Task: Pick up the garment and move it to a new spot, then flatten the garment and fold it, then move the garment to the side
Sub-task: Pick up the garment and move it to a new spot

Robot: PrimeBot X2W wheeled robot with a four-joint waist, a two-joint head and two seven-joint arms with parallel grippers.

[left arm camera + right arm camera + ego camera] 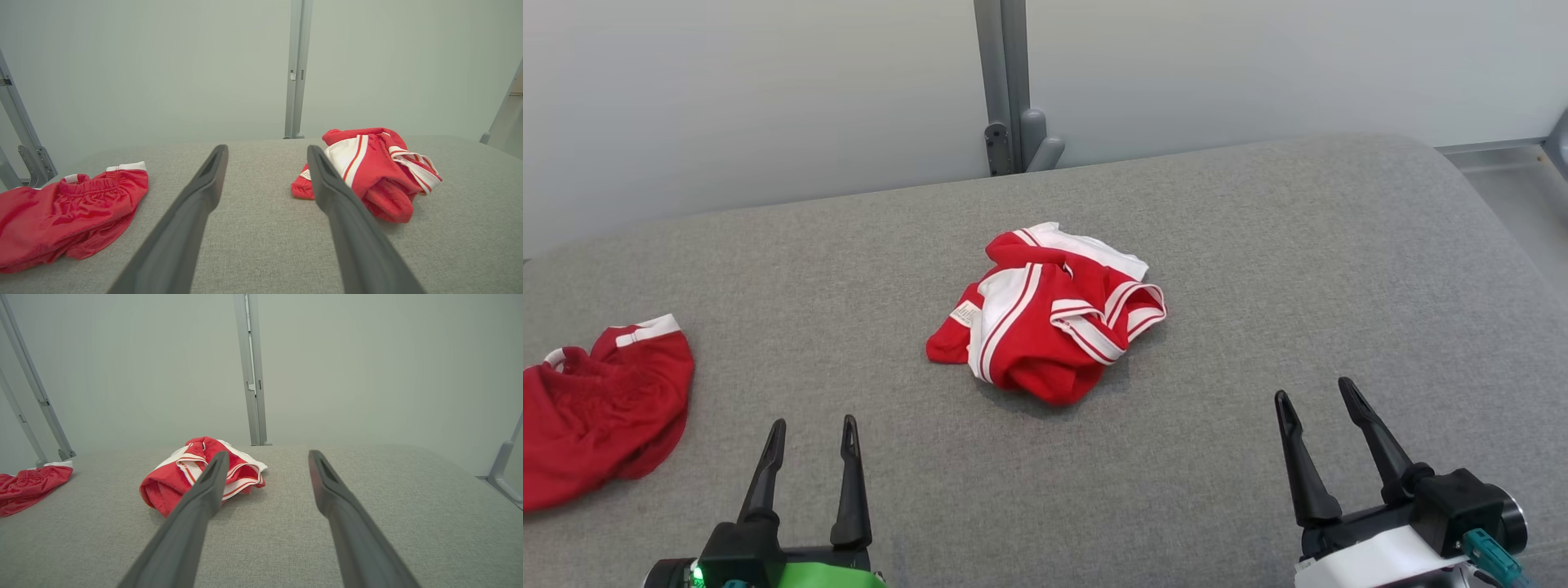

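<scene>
A crumpled red garment with white panels and stripes [1045, 314] lies bunched in the middle of the grey padded table [1258, 245]. My left gripper [813, 429] stands open near the front edge, left of the garment and apart from it. My right gripper [1319, 396] is open at the front right, also clear of the cloth. Seen from the left wrist, the garment [376, 171] lies ahead and to the right, partly behind one finger. From the right wrist, the garment [175, 482] sits ahead and to the left, behind the left finger.
A second red garment with a white waistband [596, 408] lies at the table's left edge, and shows too as red shorts [69, 212] and as a red heap [28, 486]. A grey metal post [1005, 90] rises behind the table against a pale wall.
</scene>
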